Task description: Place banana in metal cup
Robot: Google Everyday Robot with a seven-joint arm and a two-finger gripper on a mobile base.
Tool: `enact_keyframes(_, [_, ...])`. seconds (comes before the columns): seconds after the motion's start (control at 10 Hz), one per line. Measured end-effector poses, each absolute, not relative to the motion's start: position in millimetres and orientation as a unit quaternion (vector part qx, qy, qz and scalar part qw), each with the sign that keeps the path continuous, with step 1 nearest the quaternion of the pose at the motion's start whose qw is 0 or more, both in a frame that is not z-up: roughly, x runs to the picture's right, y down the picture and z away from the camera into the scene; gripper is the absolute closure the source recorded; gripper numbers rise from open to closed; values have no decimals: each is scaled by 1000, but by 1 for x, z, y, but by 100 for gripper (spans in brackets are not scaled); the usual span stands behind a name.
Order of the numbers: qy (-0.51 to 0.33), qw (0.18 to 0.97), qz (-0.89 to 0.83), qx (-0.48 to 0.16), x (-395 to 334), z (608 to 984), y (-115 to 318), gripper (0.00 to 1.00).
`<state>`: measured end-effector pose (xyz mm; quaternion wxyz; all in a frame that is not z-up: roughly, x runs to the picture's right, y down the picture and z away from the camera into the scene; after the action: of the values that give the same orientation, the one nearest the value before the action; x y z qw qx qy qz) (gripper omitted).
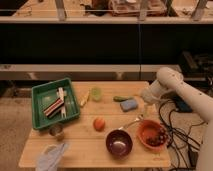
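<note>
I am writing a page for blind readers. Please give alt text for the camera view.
A robot arm's open gripper hangs over the right part of a wooden table. The banana lies across the table beside a green tray, and the metal cup stands by the tray's near edge.

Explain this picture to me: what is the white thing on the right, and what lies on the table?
The white thing is a robot arm. Its gripper, a two-fingered hand, hangs open and empty above the right side of the table. The single picture looks down on the table. On it: a green tray, a small banana beside a green cup, an orange, a metal cup, a purple bowl, an orange bowl, a blue sponge and a cloth.
</note>
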<state>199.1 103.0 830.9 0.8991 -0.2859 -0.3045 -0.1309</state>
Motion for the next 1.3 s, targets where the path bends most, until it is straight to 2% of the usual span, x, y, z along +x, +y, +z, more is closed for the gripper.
enact_keyframes(1.1, [-300, 899, -140, -286, 199, 830, 101, 20])
enact_keyframes(1.3, [-282, 901, -188, -272, 182, 825, 83, 20])
